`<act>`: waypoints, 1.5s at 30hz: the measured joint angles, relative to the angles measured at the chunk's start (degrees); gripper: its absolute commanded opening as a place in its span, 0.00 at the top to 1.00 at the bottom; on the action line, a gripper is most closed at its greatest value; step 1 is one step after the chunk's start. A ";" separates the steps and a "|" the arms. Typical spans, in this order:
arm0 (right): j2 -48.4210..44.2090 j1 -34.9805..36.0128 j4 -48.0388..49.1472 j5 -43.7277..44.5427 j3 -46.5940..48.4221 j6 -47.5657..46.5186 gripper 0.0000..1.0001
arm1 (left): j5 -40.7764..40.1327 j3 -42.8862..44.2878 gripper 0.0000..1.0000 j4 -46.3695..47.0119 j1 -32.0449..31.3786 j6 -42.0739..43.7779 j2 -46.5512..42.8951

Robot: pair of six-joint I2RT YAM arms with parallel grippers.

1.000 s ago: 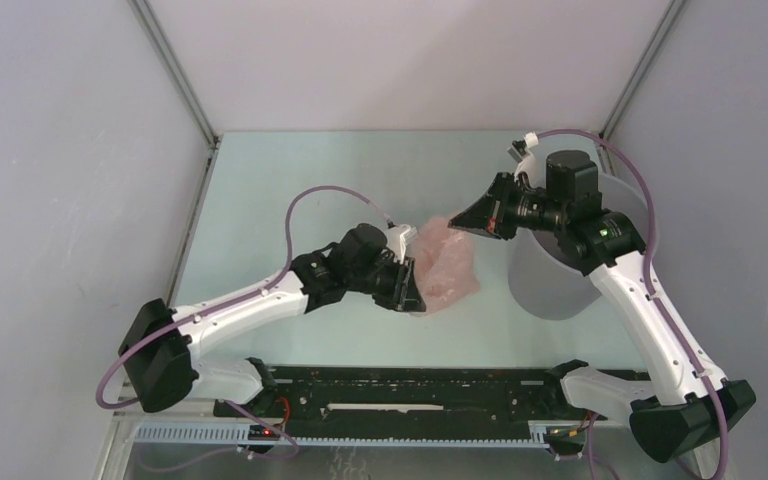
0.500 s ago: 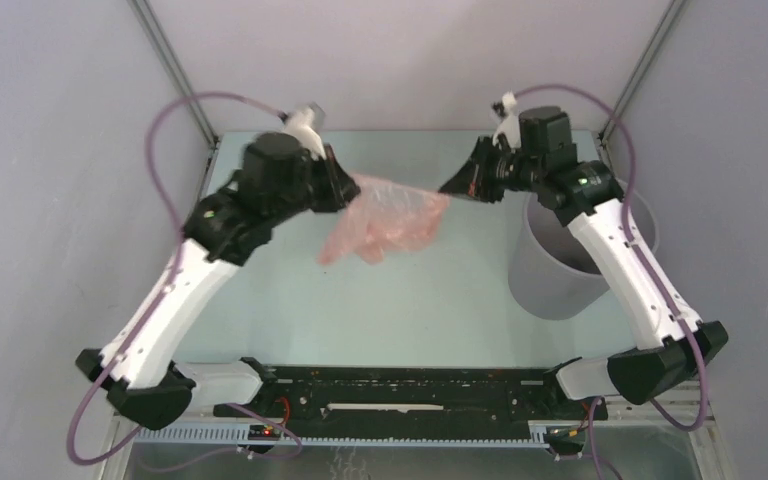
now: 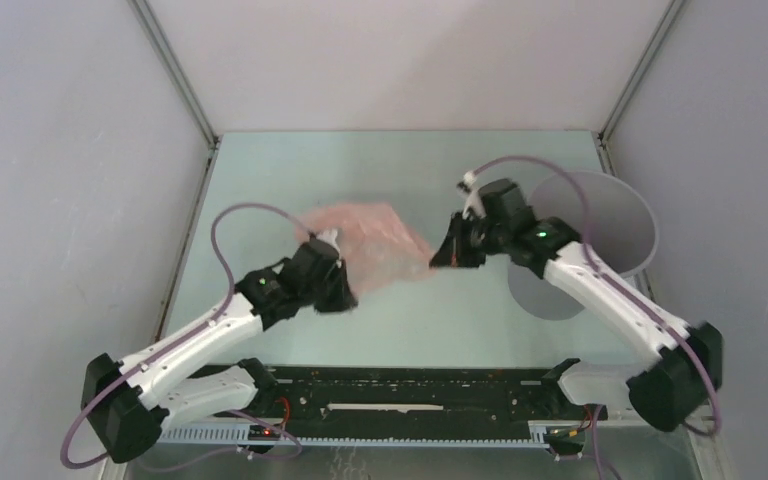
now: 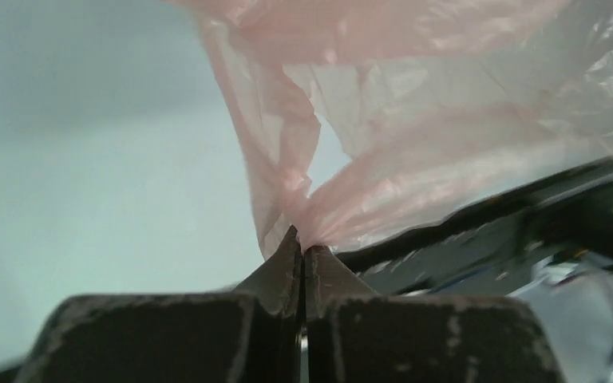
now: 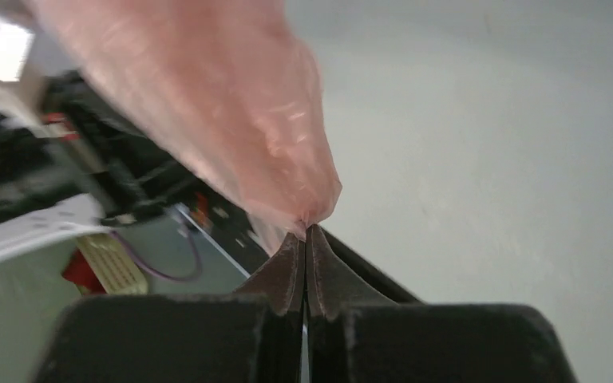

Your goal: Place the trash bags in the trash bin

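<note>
Presently the task is unfinished. The trash bag hangs above the table, to the left of the trash bin and wholly outside it. No pink film shows inside the bin's open mouth. In my judgement, pickup is done: the bag is secured at two points. What is left is carrying it over the rim, lowering it in and letting go.

The left gripper is clamped on a bunched pinch of film at the bag's near left corner, and its wrist view shows the tips pressed together. That arm reaches low and forward from its base. The right gripper likewise pinches the bag's right edge, fingers closed on the film. Its arm is bent across the front of the bin, pointing left toward mid-table.
</note>
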 measured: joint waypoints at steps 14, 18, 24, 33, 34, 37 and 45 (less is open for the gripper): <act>-0.22 -4.70 -0.02 -7.37 9.51 3.54 1.00 | 3.02 25.83 1.00 -0.72 -0.87 5.38 -6.86; -2.34 -5.86 1.64 -11.43 10.67 5.75 0.92 | 2.36 32.92 1.00 -4.63 -0.81 8.48 -4.90; -4.94 -8.81 2.54 -12.85 10.67 7.48 0.40 | 1.73 38.82 1.00 -8.85 0.28 9.49 -1.33; -5.84 -10.32 -5.97 -7.80 11.58 1.16 0.09 | 3.41 40.35 1.00 -7.19 7.98 -2.34 0.46; -6.23 -10.29 -6.78 -7.17 11.58 0.72 0.09 | 4.50 38.88 1.00 -5.99 9.73 -4.24 0.02; -7.52 -9.62 -8.35 -5.88 11.45 0.09 0.08 | 7.74 34.32 1.00 -2.75 13.33 -9.33 -0.87; -7.82 -5.29 -6.23 -3.39 9.40 2.01 0.10 | 14.40 31.04 1.00 2.12 15.17 -17.38 1.68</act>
